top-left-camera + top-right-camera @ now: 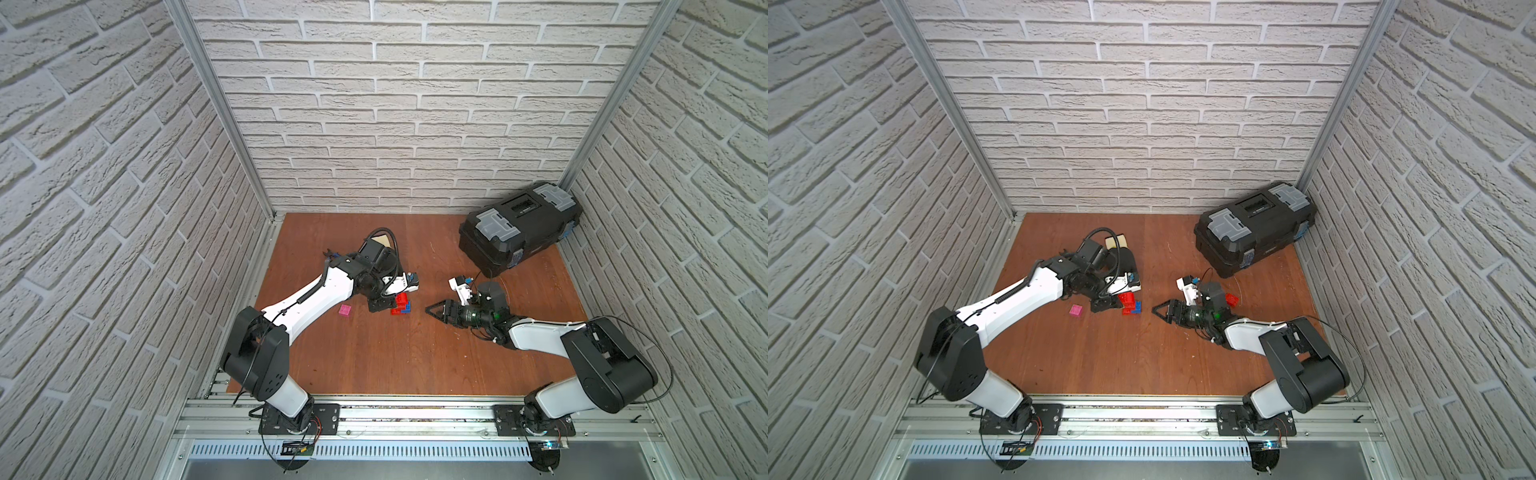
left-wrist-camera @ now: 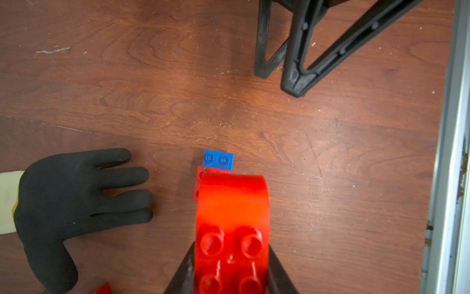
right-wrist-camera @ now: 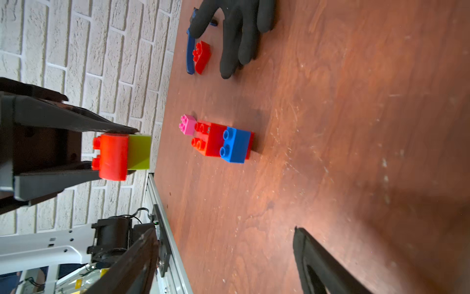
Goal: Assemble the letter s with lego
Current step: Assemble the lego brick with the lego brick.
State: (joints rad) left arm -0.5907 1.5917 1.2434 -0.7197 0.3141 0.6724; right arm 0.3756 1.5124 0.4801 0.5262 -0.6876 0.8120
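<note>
My left gripper (image 1: 380, 305) is shut on a red lego brick (image 2: 231, 216) that has a lime green brick (image 3: 139, 152) stuck under it. It holds them just above a small stack of red and blue lego (image 3: 223, 142) on the table, seen in both top views (image 1: 1129, 305). A pink brick (image 1: 345, 310) lies on the table close to the stack, on the left arm's side. My right gripper (image 1: 430, 309) lies low over the table to the right of the stack, open, with nothing between its fingers (image 2: 292, 63).
A black glove (image 2: 76, 193) lies flat beside the stack, with a loose red brick (image 3: 202, 56) and a blue strip (image 3: 189, 56) next to it. Another red brick (image 1: 1231, 299) sits behind the right wrist. A black toolbox (image 1: 519, 226) fills the back right corner.
</note>
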